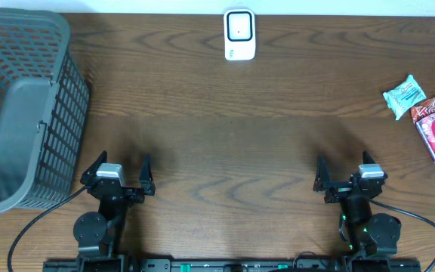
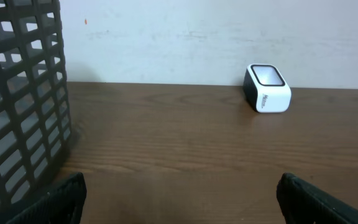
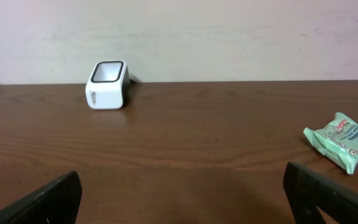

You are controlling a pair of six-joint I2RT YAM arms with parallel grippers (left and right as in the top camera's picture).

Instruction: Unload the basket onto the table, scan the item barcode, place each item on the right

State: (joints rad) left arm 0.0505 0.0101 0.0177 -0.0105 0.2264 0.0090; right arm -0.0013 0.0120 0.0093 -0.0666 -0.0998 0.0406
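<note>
Item: green packet [image 1: 404, 95], right of the scanner [image 1: 239, 34], long axis slanted. My right tool [image 1: 343, 170] is nearer it than my left tool [image 1: 121, 169]. Both tools apart, empty.

Overhead camera looks straight down on the table [image 1: 232, 143], robot side at 6 o'clock. Both wrist cameras sit low, near the tabletop, facing 12 o'clock toward the wall [image 2: 185, 37]. All three views share the white scanner [image 1: 239, 34] at 12 o'clock.

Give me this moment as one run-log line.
stage: pre-grasp | left hand: open, empty | right hand: open, empty | scanner: far centre | green packet: far right, untouched | basket: left
</note>
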